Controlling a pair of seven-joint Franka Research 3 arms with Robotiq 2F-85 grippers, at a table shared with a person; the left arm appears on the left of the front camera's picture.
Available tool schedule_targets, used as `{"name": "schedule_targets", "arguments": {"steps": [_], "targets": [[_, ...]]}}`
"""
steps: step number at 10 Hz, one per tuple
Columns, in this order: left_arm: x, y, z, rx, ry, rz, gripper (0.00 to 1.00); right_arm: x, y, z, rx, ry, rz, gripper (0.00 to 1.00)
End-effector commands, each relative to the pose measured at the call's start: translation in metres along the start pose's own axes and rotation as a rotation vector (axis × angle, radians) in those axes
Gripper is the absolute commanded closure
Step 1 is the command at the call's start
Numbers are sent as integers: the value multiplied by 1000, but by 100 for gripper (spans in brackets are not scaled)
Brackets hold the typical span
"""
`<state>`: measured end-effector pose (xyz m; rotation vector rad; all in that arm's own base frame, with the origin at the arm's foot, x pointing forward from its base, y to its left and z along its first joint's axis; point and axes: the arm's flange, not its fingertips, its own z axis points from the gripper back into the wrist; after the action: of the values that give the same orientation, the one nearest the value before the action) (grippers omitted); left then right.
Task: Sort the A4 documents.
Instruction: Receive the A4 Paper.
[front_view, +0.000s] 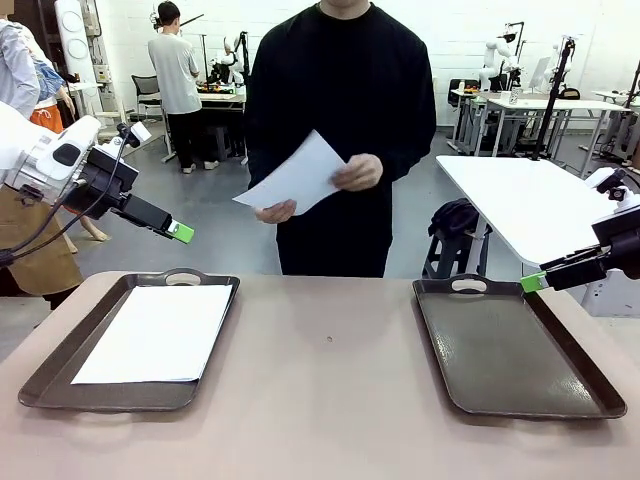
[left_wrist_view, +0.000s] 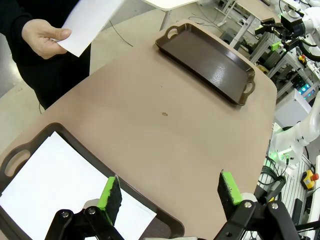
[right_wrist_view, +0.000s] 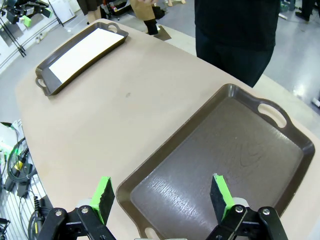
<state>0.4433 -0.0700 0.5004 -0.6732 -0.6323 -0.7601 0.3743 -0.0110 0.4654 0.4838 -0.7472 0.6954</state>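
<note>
One A4 document (front_view: 150, 335) lies flat in the dark brown left tray (front_view: 215, 345). The person across the table holds another white sheet (front_view: 295, 175) in both hands at chest height. My left gripper (front_view: 180, 232) hovers open above the left tray's near part. In the left wrist view its fingers (left_wrist_view: 112, 197) stand wide, one over the sheet (left_wrist_view: 55, 185) and the tray's rim, the other over bare tabletop. My right gripper (front_view: 533, 282) hangs open over the right tray (front_view: 515, 345), which holds nothing. Its green pads (right_wrist_view: 103, 197) straddle that tray's near edge (right_wrist_view: 150, 172).
Bare tan tabletop (front_view: 330, 400) lies between the two trays, with a small dark speck (front_view: 329, 339) at its middle. A white table (front_view: 520, 205) stands behind the right tray. Other people and benches are far off.
</note>
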Motion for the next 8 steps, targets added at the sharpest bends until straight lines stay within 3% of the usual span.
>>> {"name": "schedule_targets", "arguments": {"steps": [1,8], "targets": [[-1,0,0,-7,-5,-5,0,0,-4,-5,19,-26,8,0],[-1,0,0,-7,-5,-5,0,0,-4,-5,19,-26,8,0]]}}
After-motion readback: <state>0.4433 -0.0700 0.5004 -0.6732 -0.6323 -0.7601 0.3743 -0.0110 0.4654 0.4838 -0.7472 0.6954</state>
